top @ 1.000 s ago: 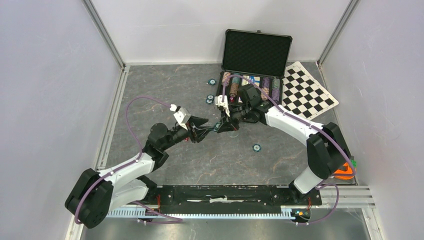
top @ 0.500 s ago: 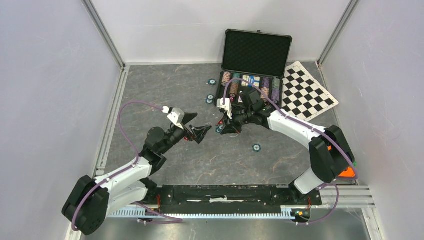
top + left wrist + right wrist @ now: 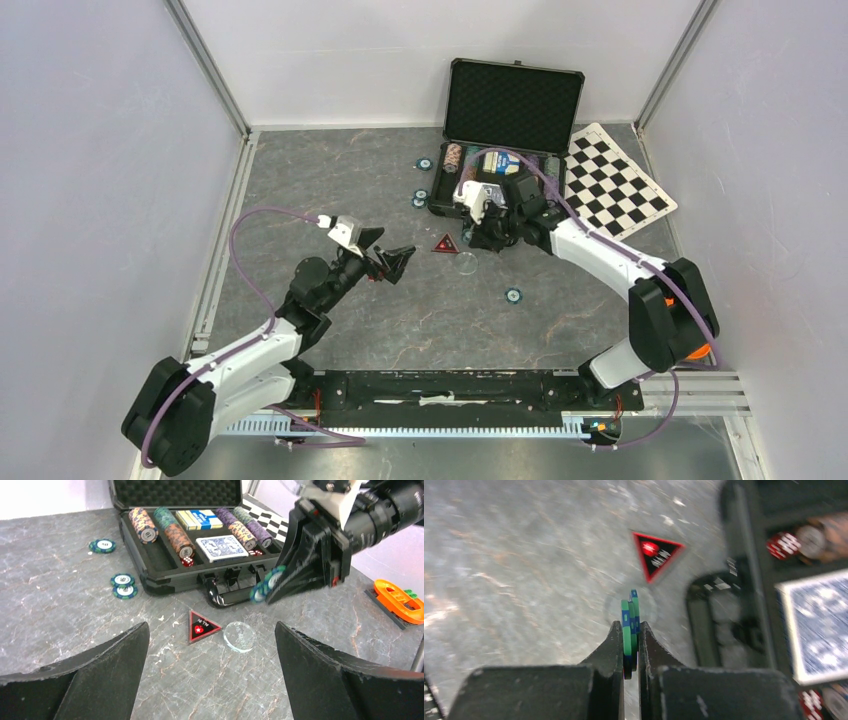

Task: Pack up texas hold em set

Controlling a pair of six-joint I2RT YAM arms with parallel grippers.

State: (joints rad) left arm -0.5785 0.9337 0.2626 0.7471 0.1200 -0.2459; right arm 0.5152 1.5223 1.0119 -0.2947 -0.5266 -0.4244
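The black case lies open at the back, its foam lid upright. Its tray holds rows of striped chips, blue card decks and red dice. Just in front of the case handle, my right gripper is shut on a few green-and-blue chips held on edge. A red triangular marker and a clear disc lie on the table below it. To the left of the marker, my left gripper is open and holds nothing.
Loose chips lie left of the case and in the middle of the table. A checkered mat sits right of the case. An orange ring object is at the right edge. Walls close in three sides.
My left gripper has opened wide and drawn back to the left. The right gripper has carried the chips up and right, from beside the left gripper to the front of the case.
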